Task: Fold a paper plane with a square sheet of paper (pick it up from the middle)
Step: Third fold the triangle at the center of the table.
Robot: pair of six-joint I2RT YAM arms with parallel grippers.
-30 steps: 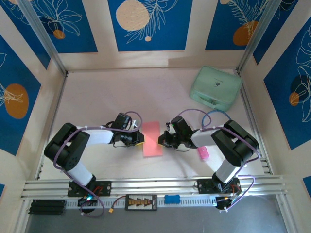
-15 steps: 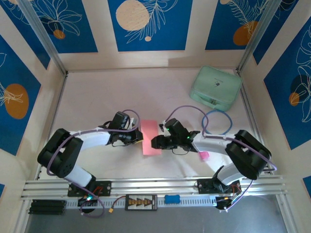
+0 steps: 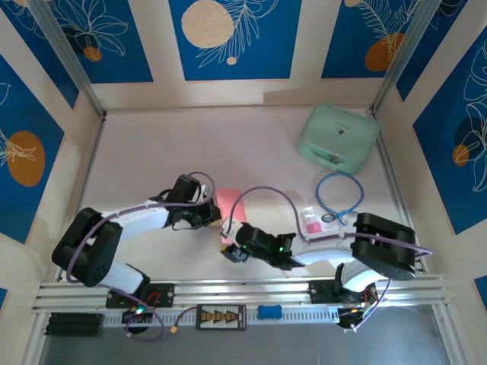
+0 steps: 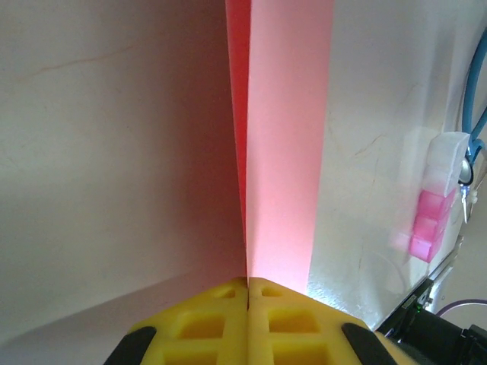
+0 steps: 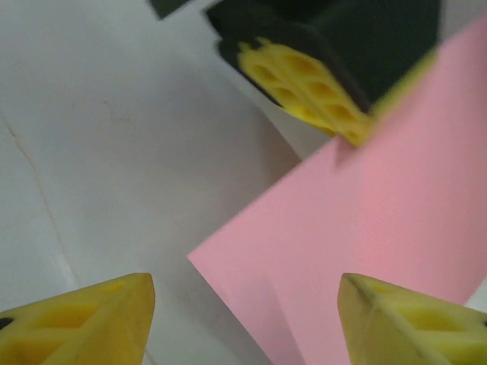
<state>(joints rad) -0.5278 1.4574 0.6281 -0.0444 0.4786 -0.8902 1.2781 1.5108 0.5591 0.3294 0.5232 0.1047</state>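
The left tool [image 4: 247,283] was pinched shut on the paper [image 4: 285,137], folded upright ahead of it. The right tool [image 5: 243,300], jaws wide, had a corner just ahead; closing skewed could crumple it or tug it free.

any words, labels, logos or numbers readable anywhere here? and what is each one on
None can be read.
A small dark mark on the lid of the mint-green rounded plastic case: too small to read.
Tiny orange marks on the black board on the near metal rail: too small to read.
The thin salmon-pink paper sheet: blank where visible.
The blue wall panels: leaf and circle drawings, no lettering.
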